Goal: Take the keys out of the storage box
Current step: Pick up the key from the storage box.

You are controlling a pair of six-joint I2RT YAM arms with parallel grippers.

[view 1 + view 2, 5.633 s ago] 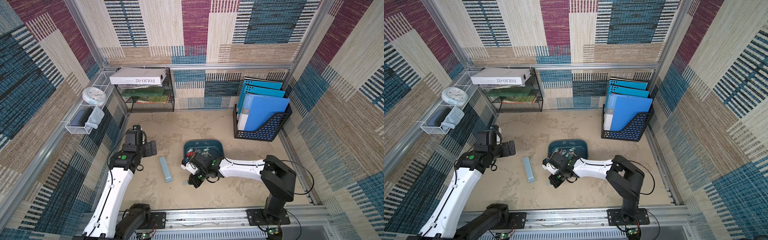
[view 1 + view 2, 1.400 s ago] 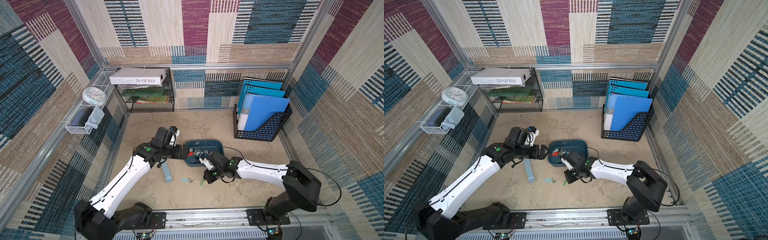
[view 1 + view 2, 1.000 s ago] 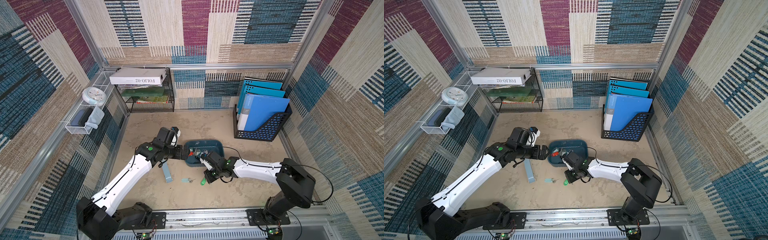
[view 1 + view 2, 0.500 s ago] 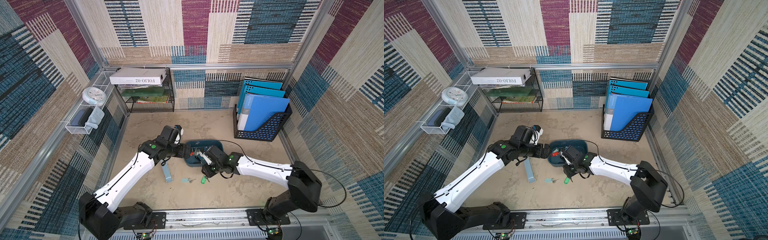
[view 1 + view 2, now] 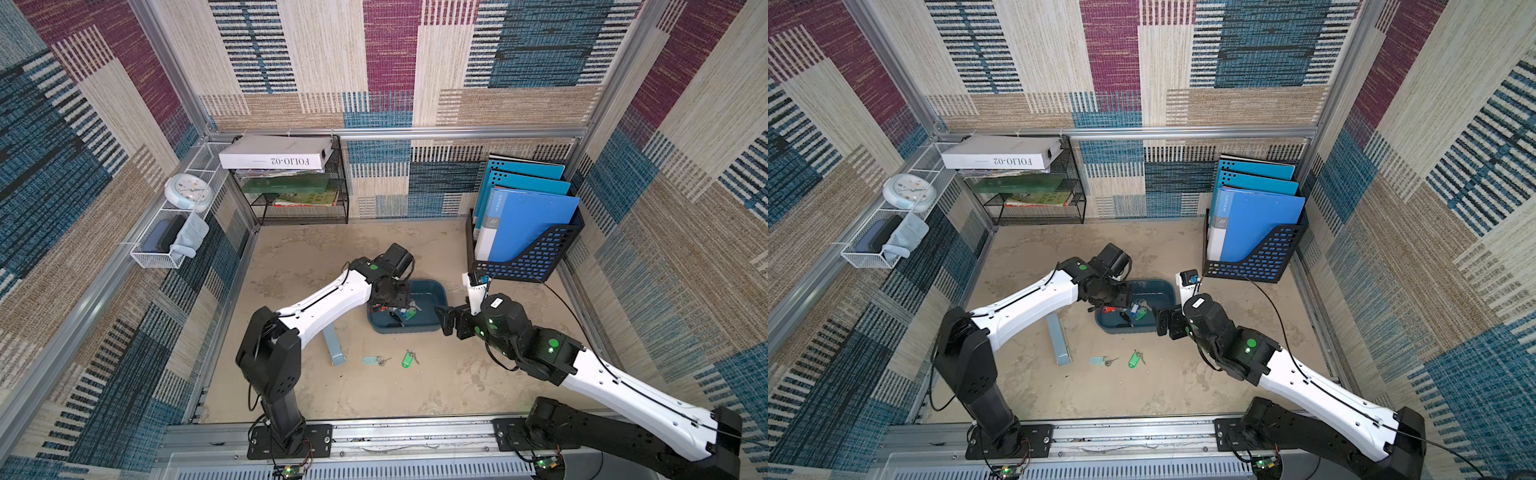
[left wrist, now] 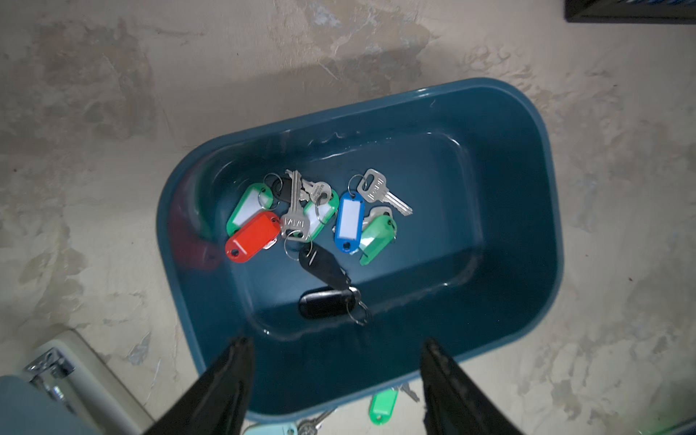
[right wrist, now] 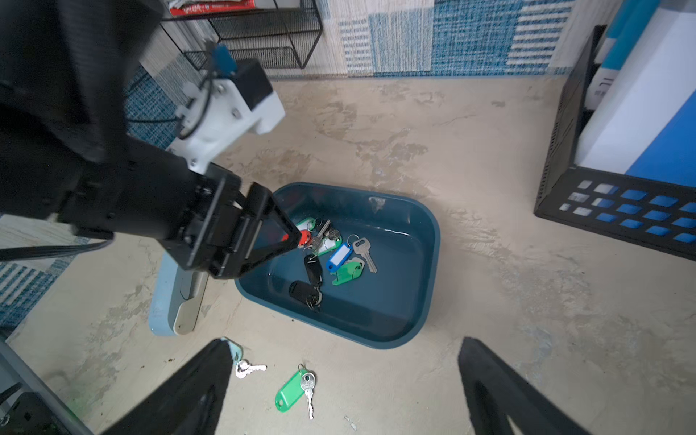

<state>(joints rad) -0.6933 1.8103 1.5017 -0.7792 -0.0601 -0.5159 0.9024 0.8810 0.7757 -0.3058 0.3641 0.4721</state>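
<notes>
Hovering over the storage box (image 6: 519, 211), left gripper (image 6: 336, 340) jaws apart, right gripper (image 7: 345, 340) gaping too, keys (image 6: 312, 226) heaped inside, blue stapler (image 5: 333, 347) alongside, left arm (image 5: 332, 297) masking some in both top views, left wrist view baring them.

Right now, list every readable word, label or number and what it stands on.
"FOLIO-02": white box atop the black wire rack, seen upside down.
Blue folder spine label: too small.
Stamps on the keys: blurred.
Clock numerals: too small.
</notes>
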